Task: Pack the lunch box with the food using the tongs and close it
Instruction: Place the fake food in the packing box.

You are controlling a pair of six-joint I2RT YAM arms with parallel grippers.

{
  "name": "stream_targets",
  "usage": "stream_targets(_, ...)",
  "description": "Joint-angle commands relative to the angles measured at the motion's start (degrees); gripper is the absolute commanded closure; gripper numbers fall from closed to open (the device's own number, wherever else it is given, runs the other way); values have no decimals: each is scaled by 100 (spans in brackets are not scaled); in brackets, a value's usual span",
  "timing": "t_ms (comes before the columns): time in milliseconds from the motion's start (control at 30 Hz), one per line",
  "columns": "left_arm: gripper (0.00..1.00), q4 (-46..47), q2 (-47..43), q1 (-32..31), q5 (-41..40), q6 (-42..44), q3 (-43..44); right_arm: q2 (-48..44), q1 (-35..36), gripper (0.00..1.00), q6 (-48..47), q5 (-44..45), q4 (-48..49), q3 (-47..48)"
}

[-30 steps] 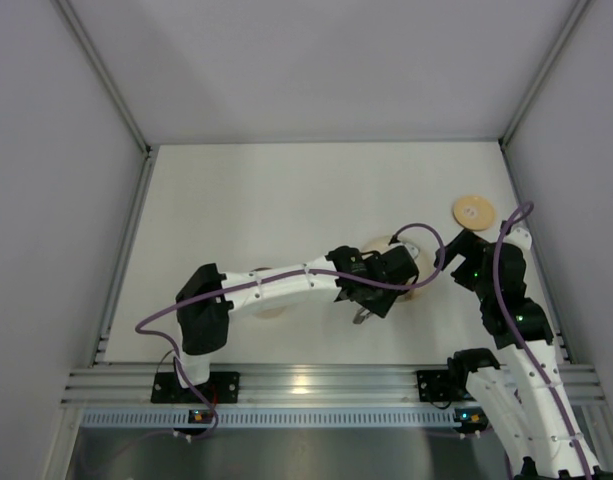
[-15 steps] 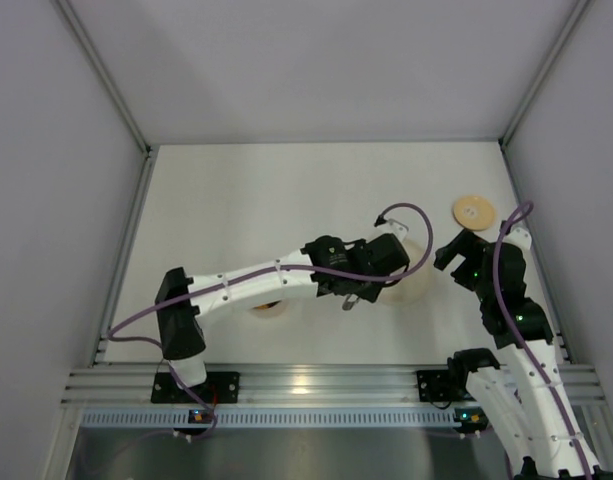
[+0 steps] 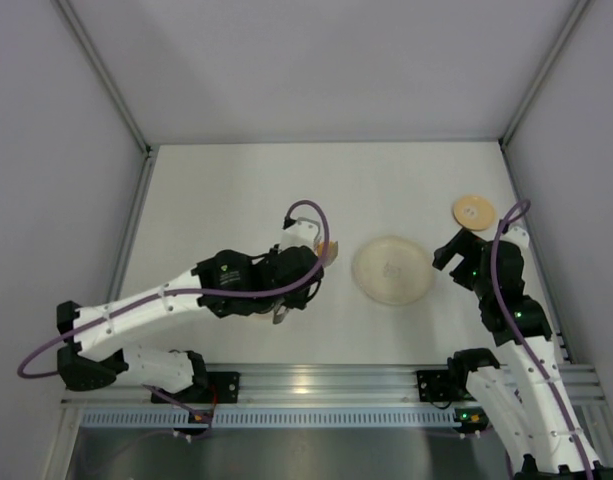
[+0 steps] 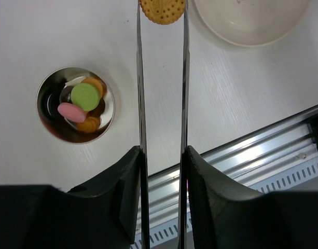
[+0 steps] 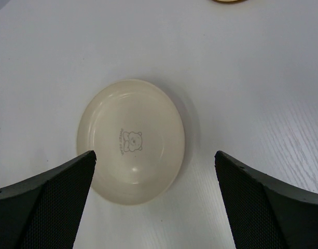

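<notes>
In the left wrist view my left gripper (image 4: 161,155) is shut on the tongs (image 4: 139,78). Their two thin silvery arms run up the frame and pinch a round tan biscuit (image 4: 162,10) at the tips. The lunch box (image 4: 75,111), a small shiny steel pot, stands left of the tongs, holding green, pink, orange, white and dark pieces of food (image 4: 85,97). From above, my left gripper (image 3: 298,275) hides the pot, and the biscuit (image 3: 329,250) shows beyond it. The wooden lid (image 3: 473,211) lies at the far right. My right gripper (image 5: 154,155) hangs open to the right of the plate.
The pale round plate (image 3: 392,268) with a bear print (image 5: 132,141) lies bare between the two arms. An aluminium rail (image 4: 262,150) runs along the table's near edge. Grey walls close the table in on the left, right and far sides.
My left arm has swung left, away from the plate and towards the steel pot, carrying the tongs with the biscuit. The plate is now uncovered. My right arm has not moved.
</notes>
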Motion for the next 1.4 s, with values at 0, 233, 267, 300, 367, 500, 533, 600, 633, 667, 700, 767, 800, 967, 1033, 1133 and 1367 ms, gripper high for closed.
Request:
stream_targets(0, 60, -499, -732, -28, -328, -652, -516, 32, -72, 4, -23, -51, 151, 216)
stream_targets(233, 60, -991, -1630, -28, -380, -1338, -1334, 32, -73, 5, 3, -69, 213, 137)
stream_targets(267, 60, -1044, -1701, -28, -389, -1400, -1405, 23, -73, 5, 12, -69, 213, 111)
stream_targets(300, 60, -1123, -1849, -28, -415, -1522, -1484, 23, -73, 5, 4, -78, 239, 102)
stream_targets(367, 60, -1176, -1964, -28, -442, -1698, -1695, 14, -73, 5, 12, -86, 257, 50)
stream_targets(500, 59, -1212, -2167, -28, -468, -1848, -1968, 40, -73, 5, 21, -130, 327, -21)
stream_targets(533, 59, -1194, -2193, -28, -460, -1866, -2012, 49, -73, 5, 21, -139, 336, -30)
stream_targets(600, 59, -1185, -2202, -28, -460, -1892, -2074, 58, -73, 5, 12, -139, 345, -39)
stream_targets(633, 59, -1194, -2202, -28, -460, -1892, -2091, 58, -73, 5, 4, -122, 354, -39)
stream_targets(667, 59, -1194, -2202, -28, -468, -1901, -2100, 58, -73, 5, 3, -122, 345, -56)
stream_targets(700, 58, -1194, -2202, -28, -477, -1927, -2109, 49, -73, 5, 3, -122, 354, -56)
stream_targets(767, 57, -1211, -2211, -28, -495, -1919, -2109, 58, -73, 5, -5, -122, 362, -91)
stream_targets(800, 56, -1212, -2211, -28, -495, -1919, -2118, 49, -73, 5, -5, -130, 371, -100)
stream_targets(967, 55, -1141, -2176, -28, -433, -1866, -2144, 58, -81, 5, 4, -130, 398, -118)
stream_targets(1033, 54, -1141, -2150, -28, -407, -1840, -2144, 49, -73, 5, 12, -130, 389, -127)
stream_targets(1133, 53, -1097, -2141, -28, -372, -1805, -2153, 49, -73, 5, 12, -130, 389, -118)
stream_targets(1367, 53, -1097, -2150, -28, -336, -1796, -2162, 32, -73, 5, 3, -122, 363, -109)
